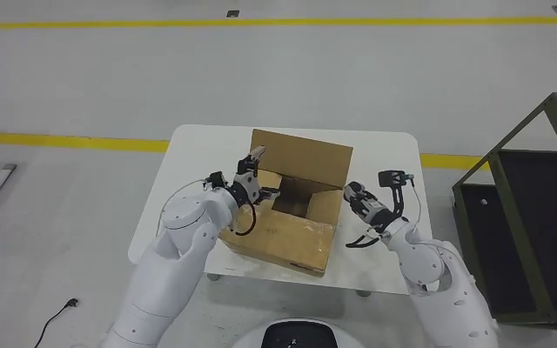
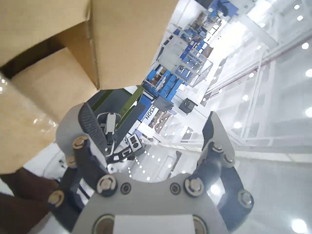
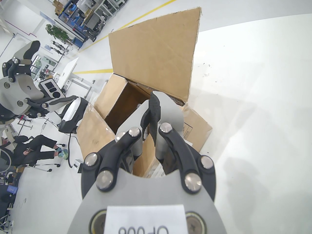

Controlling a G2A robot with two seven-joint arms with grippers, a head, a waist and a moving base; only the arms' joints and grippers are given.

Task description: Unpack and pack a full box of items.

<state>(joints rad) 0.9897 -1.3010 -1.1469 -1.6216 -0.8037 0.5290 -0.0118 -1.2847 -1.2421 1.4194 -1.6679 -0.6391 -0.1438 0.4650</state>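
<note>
The box (image 1: 287,235) sits in the middle of the table (image 1: 383,148), far flap (image 1: 305,157) upright, its opening (image 1: 300,202) between the arms. The left tool (image 1: 254,160), spread wide and empty, hangs over the box's left rim. The right tool (image 1: 353,193), pinched closed on nothing, sits just off its right side.

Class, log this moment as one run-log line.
box: on table, far flap up | left gripper: open, by box | right gripper: shut, by box

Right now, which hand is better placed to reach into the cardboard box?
Probably left: the left hand is open at the mouth of the cardboard box; the right hand is shut beside it.
</note>
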